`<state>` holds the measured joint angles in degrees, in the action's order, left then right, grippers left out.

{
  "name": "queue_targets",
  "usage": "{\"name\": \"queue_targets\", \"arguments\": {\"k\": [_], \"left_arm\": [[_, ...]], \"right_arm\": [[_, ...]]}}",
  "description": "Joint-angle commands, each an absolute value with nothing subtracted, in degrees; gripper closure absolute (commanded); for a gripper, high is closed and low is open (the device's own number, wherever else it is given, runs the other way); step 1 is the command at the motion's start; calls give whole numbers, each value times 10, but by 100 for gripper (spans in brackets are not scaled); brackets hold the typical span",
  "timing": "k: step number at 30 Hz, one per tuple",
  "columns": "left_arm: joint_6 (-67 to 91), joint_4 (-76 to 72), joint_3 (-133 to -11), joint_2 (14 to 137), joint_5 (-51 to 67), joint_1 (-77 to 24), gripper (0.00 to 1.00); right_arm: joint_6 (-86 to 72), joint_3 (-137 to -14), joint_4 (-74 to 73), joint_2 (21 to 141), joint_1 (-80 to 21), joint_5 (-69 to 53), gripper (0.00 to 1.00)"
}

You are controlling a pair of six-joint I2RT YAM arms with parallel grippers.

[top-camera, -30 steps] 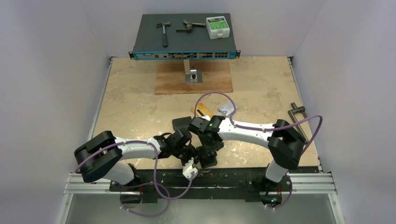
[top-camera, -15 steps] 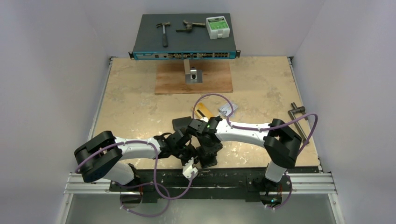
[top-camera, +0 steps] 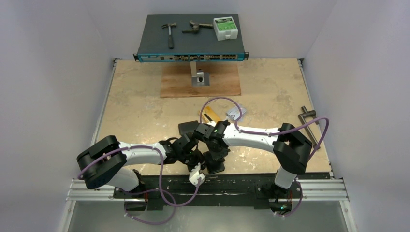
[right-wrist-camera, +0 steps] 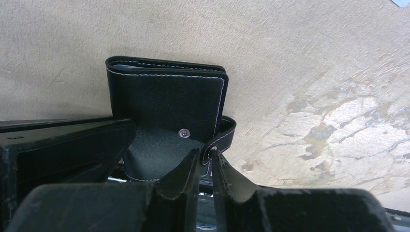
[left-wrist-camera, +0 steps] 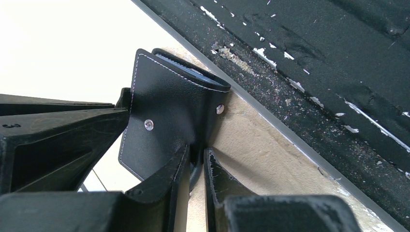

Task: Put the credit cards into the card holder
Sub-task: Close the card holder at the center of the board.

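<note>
Clamping small black leather-like folding card holder (left-wrist-camera: 174,106) by its lower edge with left gripper (left-wrist-camera: 196,157); pinching its snap-tab strap with right gripper (right-wrist-camera: 205,155), at front edge of beige table (top-camera: 140,111).

1. You have the small black leather-like folding card holder (top-camera: 216,166) at the near edge of the beige tabletop (top-camera: 145,106), between both wrists.
2. The left gripper (left-wrist-camera: 196,157) pinches its lower edge, and the right gripper (right-wrist-camera: 205,157) pinches its strap.
3. Behind it lies the plain black rectangular pouch (top-camera: 186,128).
4. Behind and right of the pouch lies the gold-orange plastic card (top-camera: 210,115), with the silver-grey plastic card (top-camera: 235,113) just right of it.
5. At the far edge, the flat brown wooden board (top-camera: 220,82) lies before the dark rack-mount network switch (top-camera: 191,46).
</note>
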<state>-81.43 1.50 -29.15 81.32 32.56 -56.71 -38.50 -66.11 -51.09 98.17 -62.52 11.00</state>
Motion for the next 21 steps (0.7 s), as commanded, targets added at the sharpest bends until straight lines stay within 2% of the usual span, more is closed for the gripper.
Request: {"name": "queue_targets", "arguments": {"k": [1, 3, 5, 6, 10, 12, 14, 18, 21], "left_arm": [[-791, 61, -289, 816, 334, -569, 88], [-790, 62, -290, 816, 335, -569, 88], [-790, 66, -291, 815, 335, -569, 87], [-790, 69, -292, 815, 336, -569, 87], [-789, 70, -294, 815, 336, -569, 87], [-789, 71, -294, 815, 336, -569, 87], [-789, 70, -294, 815, 336, -569, 87], [-790, 71, -293, 816, 336, -569, 88], [-791, 69, -294, 816, 336, -569, 87]], "right_arm": [[-400, -666, -524, 960, -628, 139, 88], [-396, -668, -534, 963, -628, 149, 85], [-390, -674, -552, 969, -629, 176, 74], [-389, -675, -556, 969, -630, 178, 71], [-395, -676, -552, 964, -630, 181, 68], [-397, -675, -547, 961, -630, 177, 72], [-403, -676, -545, 957, -629, 177, 79], [-408, -676, -541, 945, -629, 166, 99], [-410, -674, -543, 944, -629, 156, 100]]}}
